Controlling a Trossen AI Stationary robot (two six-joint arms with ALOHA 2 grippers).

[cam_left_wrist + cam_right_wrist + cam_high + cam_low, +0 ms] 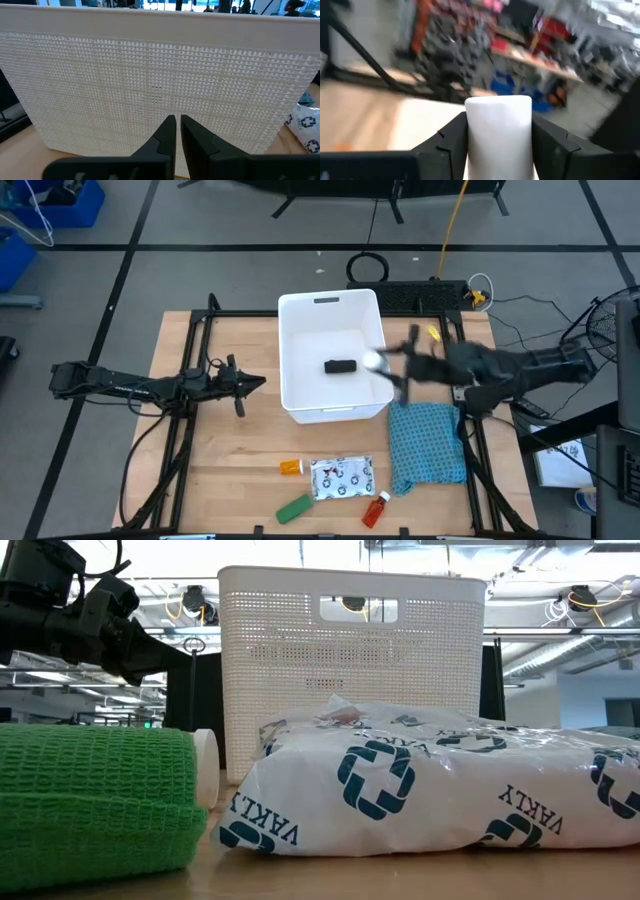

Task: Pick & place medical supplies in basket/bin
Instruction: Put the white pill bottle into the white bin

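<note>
The white bin [300,350] stands mid-table with a black item [340,366] on its floor. My right gripper [385,366] reaches over the bin's right rim, shut on a white cylindrical piece [498,131]. My left gripper [256,383] waits shut to the left of the bin, facing its perforated wall [150,85]. Near the table's near edge lie an orange bottle [291,467], the flat white printed pouch [342,477], a green roll [294,507] and a red bottle [375,508]. The low view shows the green roll [90,800] and the pouch [420,790] up close. My right gripper pinches the white cylindrical piece between its two fingers [450,140], one on each side of its body [475,135]. The piece's rounded end [498,102] sticks out past the fingertips. It is lifted clear, over the right side of the bin's inside [372,361].
A teal-blue textured cloth [428,442] lies right of the bin, under the right arm. Black frame rails [190,370] run along the table's left and right sides. Bare wood [230,450] shows between the bin and the near-edge items.
</note>
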